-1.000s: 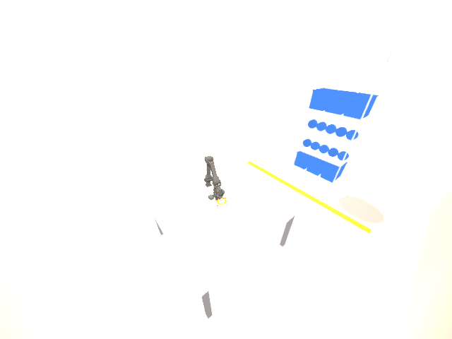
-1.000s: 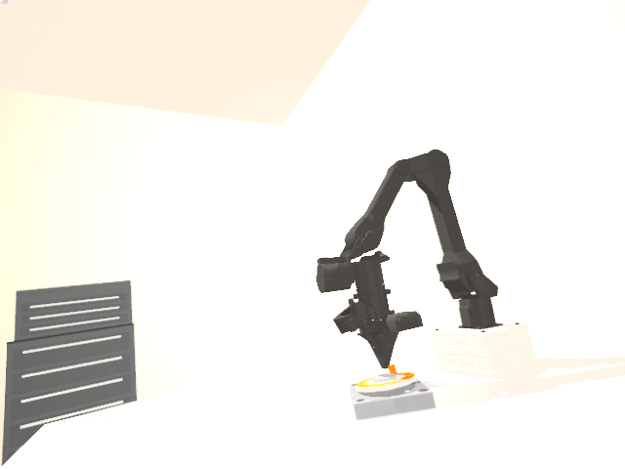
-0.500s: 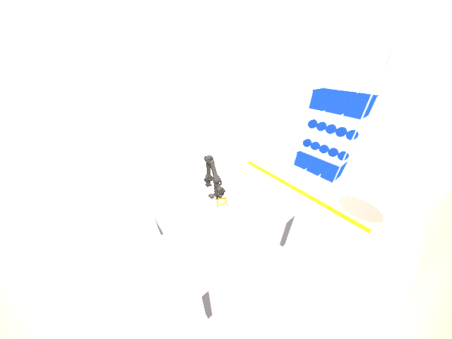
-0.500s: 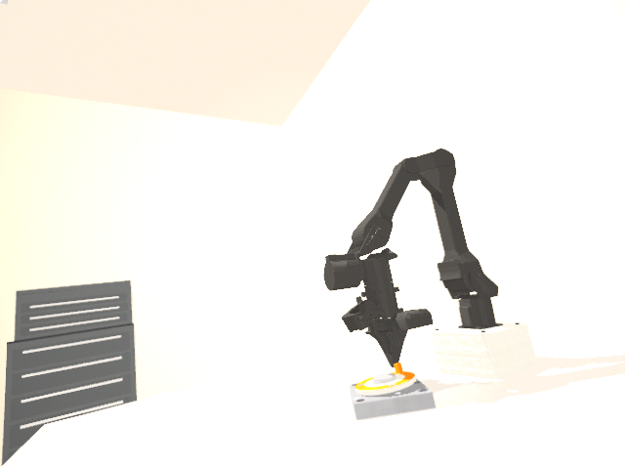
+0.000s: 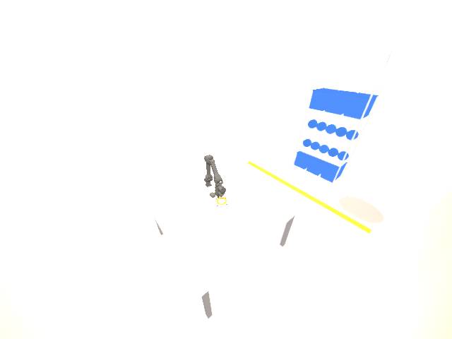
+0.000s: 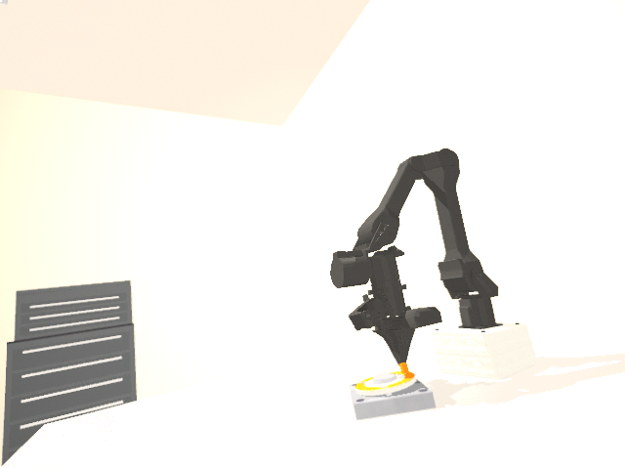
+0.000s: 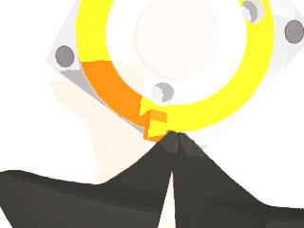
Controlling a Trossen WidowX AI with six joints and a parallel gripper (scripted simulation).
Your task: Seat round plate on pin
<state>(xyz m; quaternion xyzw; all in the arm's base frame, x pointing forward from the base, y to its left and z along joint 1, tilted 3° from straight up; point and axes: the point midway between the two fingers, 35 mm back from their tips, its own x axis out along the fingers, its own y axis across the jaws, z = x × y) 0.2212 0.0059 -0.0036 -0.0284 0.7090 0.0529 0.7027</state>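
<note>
The round plate (image 5: 221, 204) (image 6: 363, 386) (image 7: 258, 62), white with a yellow and orange ring, sits around the pale post (image 6: 384, 377) (image 7: 178, 38) on the grey square base (image 6: 395, 406) (image 7: 285, 54). Its orange tab (image 6: 404, 369) (image 7: 156, 125) stands up at the rim on the arm's side. The hole (image 7: 162, 92) next to the tab shows grey and white inside; I cannot tell whether the pin is in it. Whether the plate lies fully flat is unclear. My gripper (image 6: 402, 362) (image 7: 175, 140) is shut and empty, its tips close beside the tab; contact cannot be told.
Another plate hole (image 7: 253, 11) shows at the upper right in the wrist view. Dark round spots (image 7: 65, 56) mark the base's corners. The arm's white mounting block (image 6: 459, 351) stands behind the base at the right. Dark slatted panels (image 6: 75, 365) stand far left.
</note>
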